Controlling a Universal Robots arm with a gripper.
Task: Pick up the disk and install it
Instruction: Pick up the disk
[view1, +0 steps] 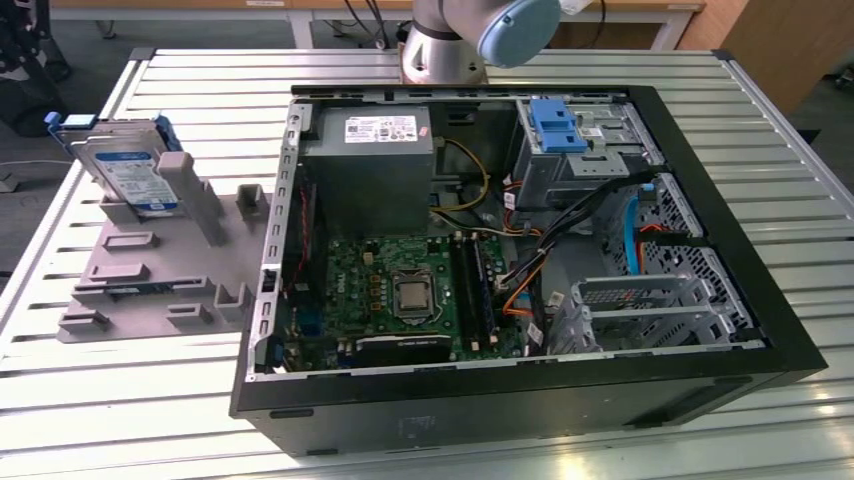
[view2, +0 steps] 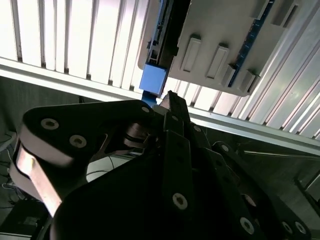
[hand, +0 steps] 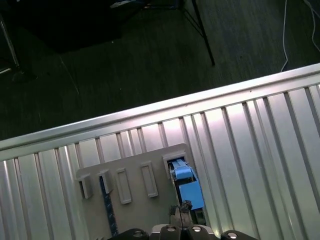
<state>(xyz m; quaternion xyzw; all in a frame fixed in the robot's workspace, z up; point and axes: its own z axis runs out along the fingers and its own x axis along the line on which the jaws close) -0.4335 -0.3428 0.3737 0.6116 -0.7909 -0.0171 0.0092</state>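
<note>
The disk (view1: 130, 172) stands on edge in the grey holder (view1: 160, 275), by the table (view1: 120, 400) edge at the exterior view's left. In both wrist views the gripper (view2: 170, 98) (hand: 181, 209) hovers high above the holder, still well away from the disk, fingers pressed together, pinching nothing.

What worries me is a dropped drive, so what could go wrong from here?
1. The disk stands on edge in the grey holder, close to the table edge with the floor beyond. An off-centre grab by the claw might tip it out or drop it.
2. Loose cables cross the open case beside the drive cage. The disk could snag them on the way in.
</note>
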